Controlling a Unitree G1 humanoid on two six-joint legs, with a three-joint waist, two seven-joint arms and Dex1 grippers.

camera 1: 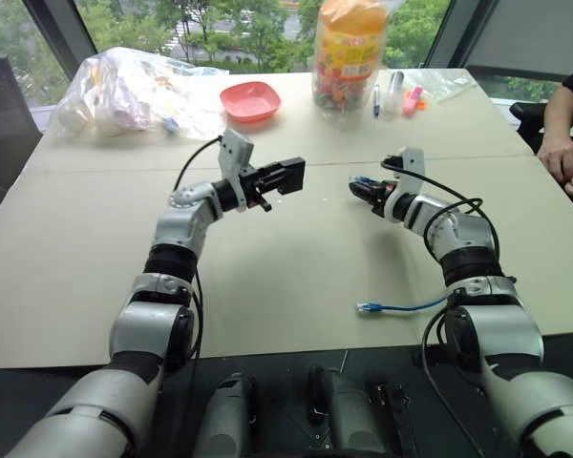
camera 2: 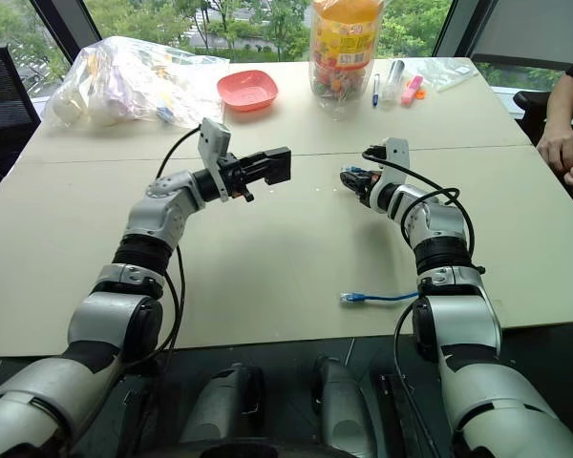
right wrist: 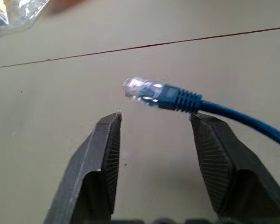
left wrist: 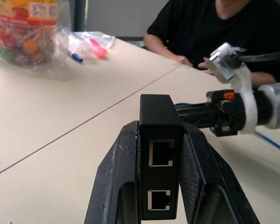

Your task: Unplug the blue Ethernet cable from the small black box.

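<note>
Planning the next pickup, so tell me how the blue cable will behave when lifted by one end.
The blue cable probably flops: it curves loosely across the table. It looks thin, so likely light. Its clear plug seems hard and smooth, possibly slippery.

Matt black plastic small black box (left wrist: pixel 160 154), seemingly rubbery blue Ethernet cable (right wrist: pixel 186 101), clear glossy plug.

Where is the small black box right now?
The small black box is clamped between the left gripper's fingers, held above the table's middle, its two ports empty, facing away from the right gripper and apart from it.
</note>
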